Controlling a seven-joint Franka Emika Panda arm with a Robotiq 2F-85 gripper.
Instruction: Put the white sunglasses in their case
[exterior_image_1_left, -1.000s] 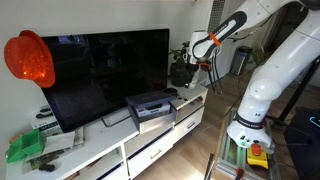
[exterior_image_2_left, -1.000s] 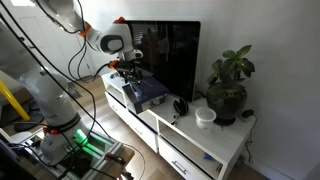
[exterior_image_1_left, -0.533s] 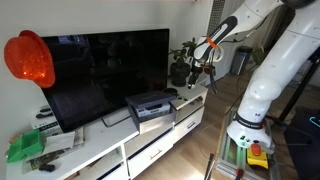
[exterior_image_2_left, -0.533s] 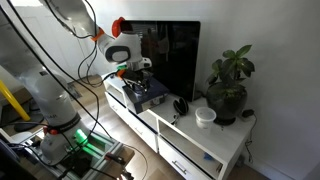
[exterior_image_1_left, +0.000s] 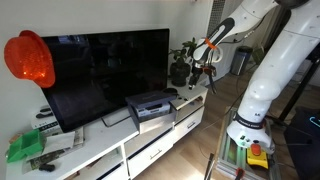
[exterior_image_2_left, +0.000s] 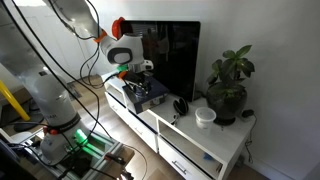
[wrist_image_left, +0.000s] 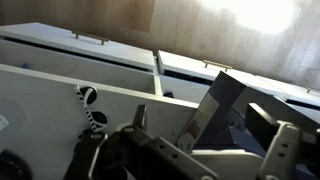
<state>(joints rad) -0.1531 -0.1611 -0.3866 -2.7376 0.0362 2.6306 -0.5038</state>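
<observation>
In the wrist view a small white-framed pair of sunglasses (wrist_image_left: 90, 106) with dark lenses lies on the white cabinet top. It shows as a small dark shape in an exterior view (exterior_image_2_left: 180, 105). My gripper (wrist_image_left: 212, 128) is open and empty. It hangs above the cabinet in both exterior views (exterior_image_1_left: 203, 68) (exterior_image_2_left: 137, 74). It is over a dark box (exterior_image_2_left: 147, 93) with a raised lid, which also shows in the wrist view (wrist_image_left: 232, 108). The sunglasses lie apart from the fingers, to one side. I cannot tell which object is the case.
A large TV (exterior_image_1_left: 110, 65) stands on the long white cabinet (exterior_image_1_left: 110, 145). A potted plant (exterior_image_2_left: 228, 88) and a white cup (exterior_image_2_left: 205, 117) stand at one end. A red object (exterior_image_1_left: 28, 58) and green items (exterior_image_1_left: 25, 148) are at the other end.
The gripper has come down and moved over the dark box during the first half second. Since then it has kept moving.
</observation>
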